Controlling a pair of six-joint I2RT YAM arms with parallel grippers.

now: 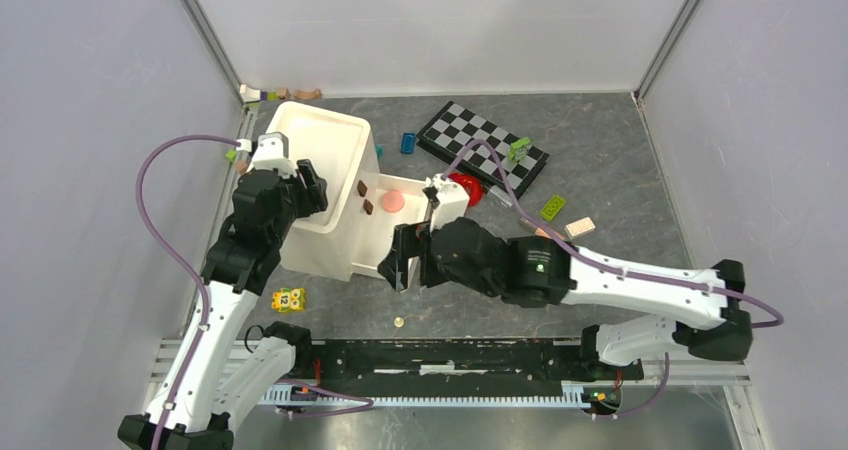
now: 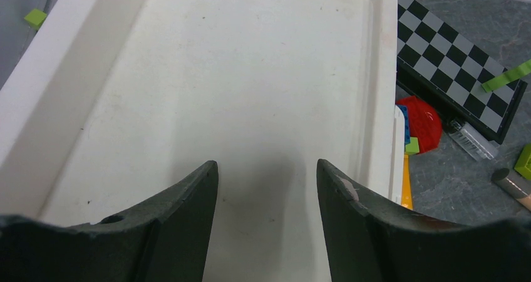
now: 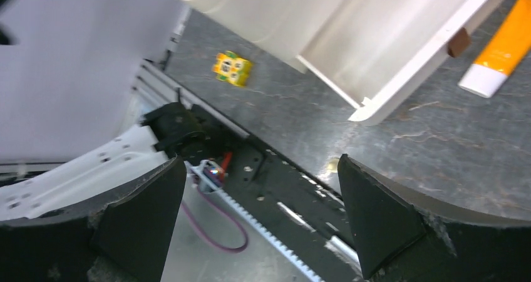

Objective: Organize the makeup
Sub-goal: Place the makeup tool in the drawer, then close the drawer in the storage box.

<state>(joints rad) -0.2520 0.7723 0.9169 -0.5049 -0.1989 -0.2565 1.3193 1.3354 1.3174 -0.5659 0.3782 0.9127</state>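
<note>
Meanwhile, the left gripper (image 2: pixel 266 169) hung released and empty over the white plastic tub (image 1: pixel 318 122). The right gripper (image 3: pixel 260 163) gaped empty by its near-right corner. A round pink disc (image 1: pixel 393 201) lay on the tub's right shelf, and an orange white-capped tube (image 3: pixel 499 49) lay on the table just beside the tub.

left arm (image 1: pixel 205 335): white links, black joints
right arm (image 1: pixel 640 280): white links, black joints, small green light
cables (image 1: pixel 150 185): thin, purple, looping
fingers (image 2: pixel 181 225): dark grey, curved, scuffed
base rail (image 1: pixel 450 360): black, silver toothed edge
</note>
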